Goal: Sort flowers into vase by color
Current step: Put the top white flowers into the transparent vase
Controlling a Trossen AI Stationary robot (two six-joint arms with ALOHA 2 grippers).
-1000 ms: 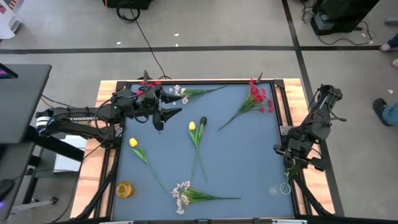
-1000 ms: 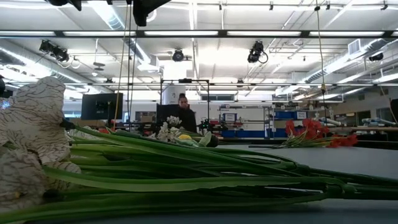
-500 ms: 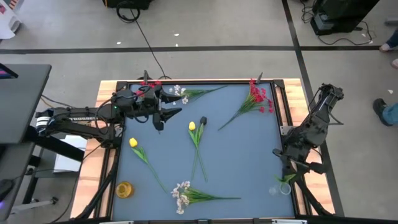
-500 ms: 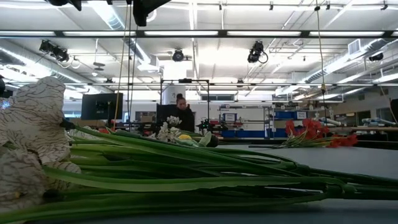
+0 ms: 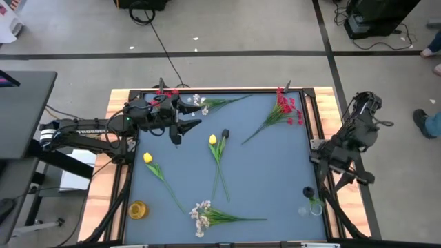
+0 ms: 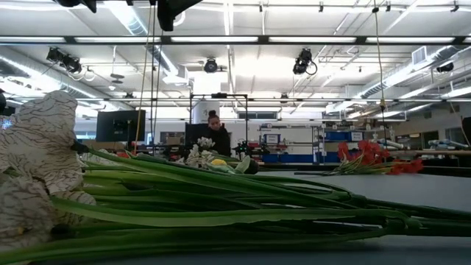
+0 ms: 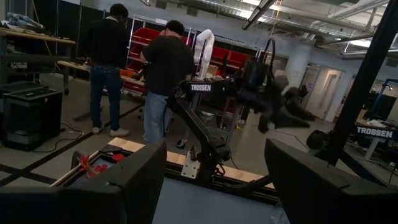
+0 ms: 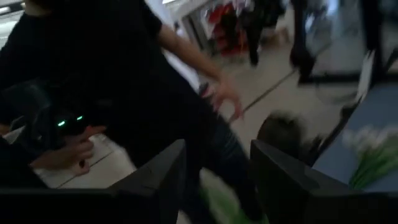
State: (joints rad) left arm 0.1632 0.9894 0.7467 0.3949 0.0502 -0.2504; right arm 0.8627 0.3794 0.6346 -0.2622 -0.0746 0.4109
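Observation:
Flowers lie flat on the blue-grey table (image 5: 262, 179): a red cluster (image 5: 286, 110) at the far right, a white spray (image 5: 200, 103) at the far left, two yellow tulips (image 5: 213, 140) (image 5: 147, 158) mid-table, and another white spray (image 5: 201, 215) (image 6: 40, 165) at the near edge. A green stem (image 5: 314, 202) stands in a clear vase (image 5: 310, 209) at the near right corner. My right gripper (image 5: 324, 172) (image 8: 217, 168) hangs open above and beside that vase, with nothing between its fingers. Over the far left of the table my left gripper (image 5: 182, 129) (image 7: 214, 180) is open and holds nothing.
An amber vase (image 5: 138, 209) stands at the near left corner. A wooden frame (image 5: 114, 103) borders the table. People stand in the room beyond the table. Bare table shows between the tulips and the right edge.
My right gripper has risen from the clear vase and drawn back toward the table's right edge. The green stem that was at its fingers a second ago now stands in the vase, apart from it. The left arm has kept still.

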